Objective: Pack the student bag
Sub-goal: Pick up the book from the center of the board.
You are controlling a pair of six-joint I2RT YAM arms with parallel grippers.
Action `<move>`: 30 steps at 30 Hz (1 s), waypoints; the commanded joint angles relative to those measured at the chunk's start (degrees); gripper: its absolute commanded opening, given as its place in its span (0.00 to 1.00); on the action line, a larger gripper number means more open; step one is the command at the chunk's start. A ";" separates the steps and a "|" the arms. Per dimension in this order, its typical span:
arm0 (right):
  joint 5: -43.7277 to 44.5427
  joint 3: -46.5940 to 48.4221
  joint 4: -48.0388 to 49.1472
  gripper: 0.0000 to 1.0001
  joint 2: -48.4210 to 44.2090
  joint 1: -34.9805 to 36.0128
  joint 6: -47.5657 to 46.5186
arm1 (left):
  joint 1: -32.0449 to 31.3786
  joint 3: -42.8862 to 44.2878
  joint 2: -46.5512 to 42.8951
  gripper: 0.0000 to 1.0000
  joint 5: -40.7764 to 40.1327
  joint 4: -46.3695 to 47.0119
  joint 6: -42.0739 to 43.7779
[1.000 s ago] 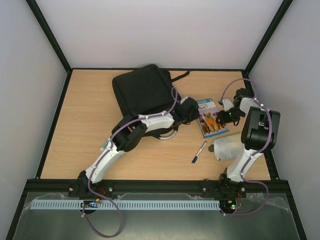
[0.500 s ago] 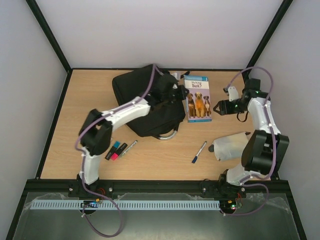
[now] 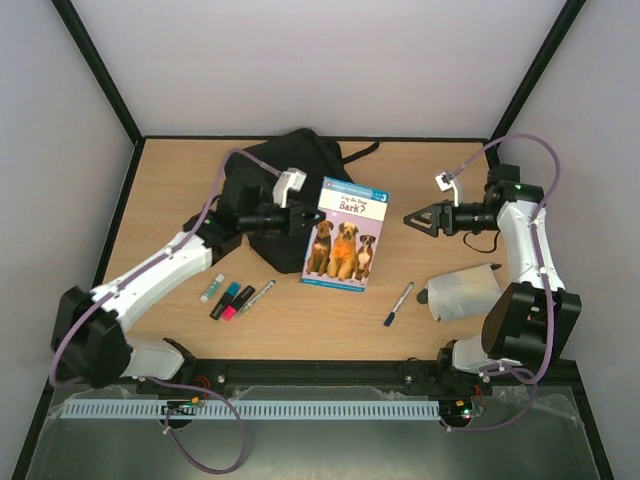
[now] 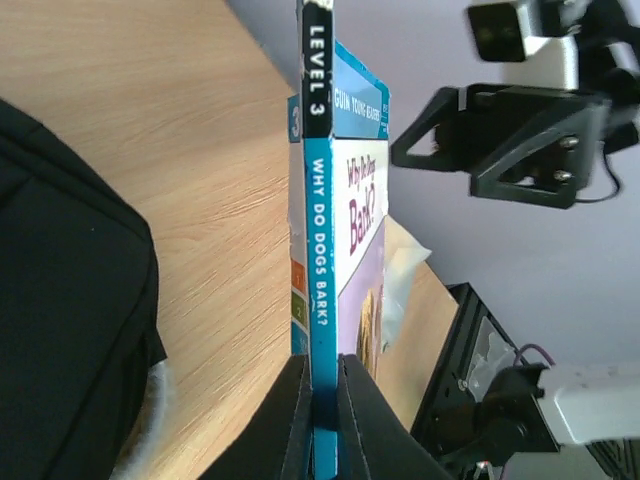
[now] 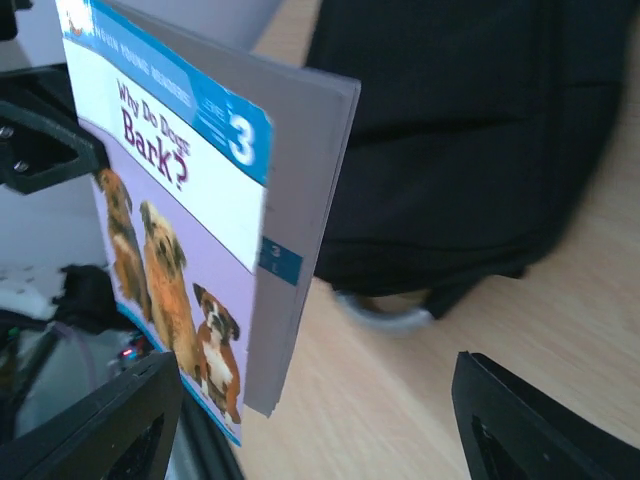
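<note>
**Book held by a thin edge, with no clear way into the bag**

At the far left, the markers (image 3: 230,298) lie on the table, out of the way. The left gripper (image 3: 303,222) has its jaws closed on the spine edge of the book (image 3: 345,235) and holds it upright above the table. With so narrow a grip the book could swivel or slip out if the arm turns quickly.

The student bag (image 3: 300,160) lies flat behind the book, toward the back of the table. I cannot tell whether any zip is open. If none is, pushing the book in would only shove the soft bag along.

To the right, the right gripper (image 3: 413,218) faces the book with its jaws spread and empty. It is near enough to knock the cover if it closes in off-line.
</note>
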 commanded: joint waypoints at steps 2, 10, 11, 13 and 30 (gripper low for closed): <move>-11.46 -3.34 -5.96 0.75 -2.31 4.87 -4.15 | 3.52 -4.97 -8.76 0.02 5.12 3.37 3.20; -12.51 -7.36 2.23 0.77 -6.65 12.23 0.72 | 5.38 -6.25 -11.84 0.02 9.94 8.00 2.10; -12.56 -7.85 3.93 0.77 -7.01 13.07 1.99 | 5.43 -6.06 -11.81 0.02 10.67 8.39 2.05; -12.31 -8.84 6.66 0.77 -7.26 14.80 4.43 | 5.48 -5.64 -11.72 0.02 12.44 9.19 1.90; -18.04 -9.37 16.66 0.49 -5.38 24.18 12.75 | 5.43 -7.84 -12.19 0.02 15.27 14.46 -1.15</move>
